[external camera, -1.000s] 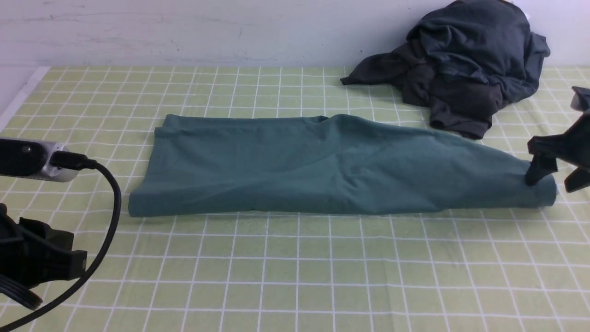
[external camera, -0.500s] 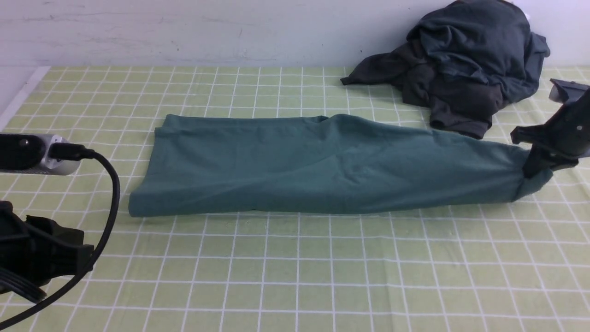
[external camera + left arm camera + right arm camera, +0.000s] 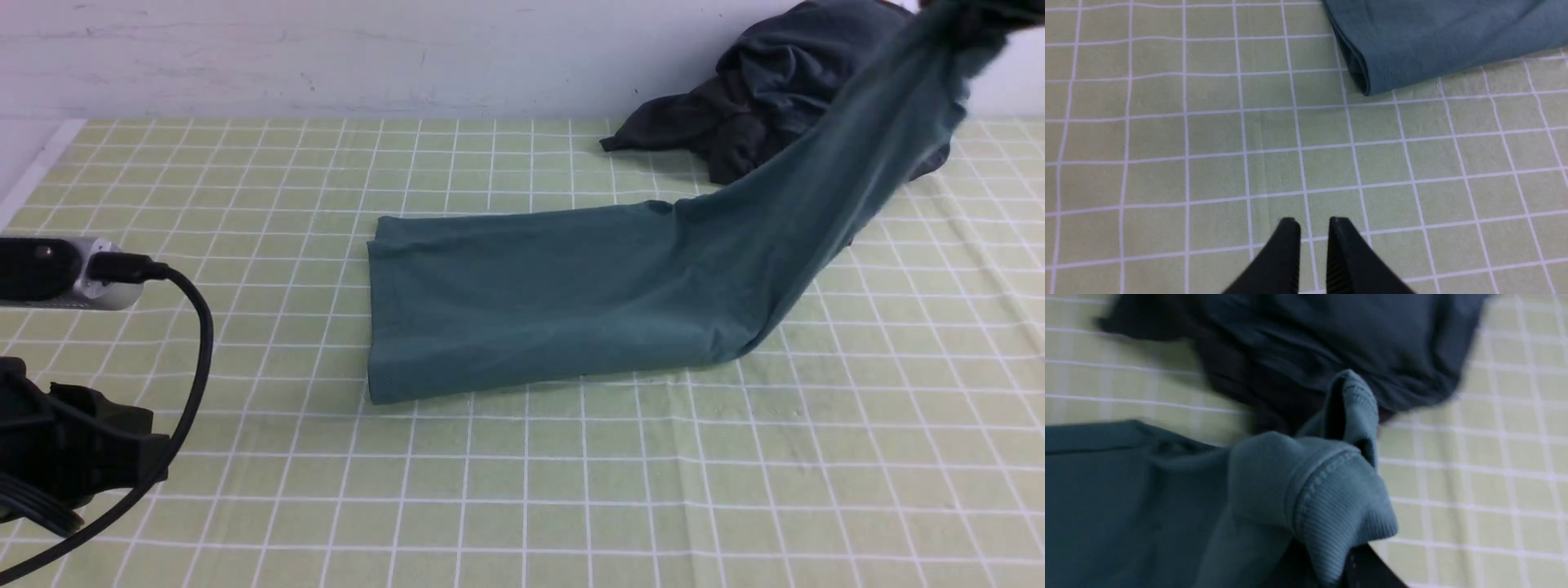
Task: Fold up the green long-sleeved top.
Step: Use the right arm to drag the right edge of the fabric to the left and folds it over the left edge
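Lifted since a second ago, the right end of the green long-sleeved top (image 3: 571,302) now slopes up off the checked tablecloth (image 3: 571,490) toward the upper right, and the part lying flat has slid rightward. The right gripper (image 3: 1357,571) is clamped on a bunched ribbed edge, high above the pile of dark garments (image 3: 775,90). The left gripper (image 3: 1312,228) hovers over bare cloth near the top's left end, jaws narrowly parted and empty. With nothing pinning that left end, further pulling would likely drag the whole garment and skew the fold; the bunched edge could also slip out or snag the dark pile
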Controlling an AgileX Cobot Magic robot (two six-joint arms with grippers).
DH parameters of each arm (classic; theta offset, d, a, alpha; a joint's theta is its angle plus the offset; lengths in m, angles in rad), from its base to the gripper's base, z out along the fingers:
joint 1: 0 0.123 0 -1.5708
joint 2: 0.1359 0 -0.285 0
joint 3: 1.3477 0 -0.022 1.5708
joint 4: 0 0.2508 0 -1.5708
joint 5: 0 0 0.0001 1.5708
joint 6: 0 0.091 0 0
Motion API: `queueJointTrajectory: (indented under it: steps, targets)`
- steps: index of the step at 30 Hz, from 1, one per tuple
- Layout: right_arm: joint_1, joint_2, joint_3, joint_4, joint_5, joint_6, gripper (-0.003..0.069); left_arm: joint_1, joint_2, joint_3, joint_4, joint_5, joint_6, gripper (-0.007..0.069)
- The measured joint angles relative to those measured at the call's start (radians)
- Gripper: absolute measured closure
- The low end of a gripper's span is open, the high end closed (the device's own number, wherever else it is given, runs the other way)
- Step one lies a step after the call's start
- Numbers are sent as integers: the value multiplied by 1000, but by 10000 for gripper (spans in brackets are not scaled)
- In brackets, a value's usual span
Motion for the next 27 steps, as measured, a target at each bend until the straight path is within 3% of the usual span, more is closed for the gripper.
queueJointTrajectory:
  steps: [3,4,5,6,7,11,16,17,19,20,24,27]
  targets:
    - [194,27,-10,21,0,0,652,0,0,0,0,0,0,533]
    - [206,31,-10,21,-2,0,652,0,0,0,0,0,0,533]
    - [308,76,-10,27,-14,0,652,0,0,0,0,0,0,533]
    - [308,76,-10,27,-14,0,652,0,0,0,0,0,0,533]
    - [389,131,-11,27,-44,0,652,0,0,0,0,0,0,533]
    - [531,275,-11,21,-147,2,650,0,0,0,0,-5,0,533]
    - [607,387,-10,16,-281,0,571,0,0,0,0,-12,0,533]
    - [613,402,-10,16,-316,-1,508,0,0,0,0,-12,4,533]
    - [613,403,-10,16,-333,-1,456,0,0,0,0,-10,11,533]
    - [612,397,-10,8,-347,0,389,0,0,0,0,-3,28,533]
    - [612,355,-48,-43,-291,0,276,0,-13,0,0,4,47,533]
    - [611,310,-100,-119,-193,0,258,0,-30,0,0,2,52,533]
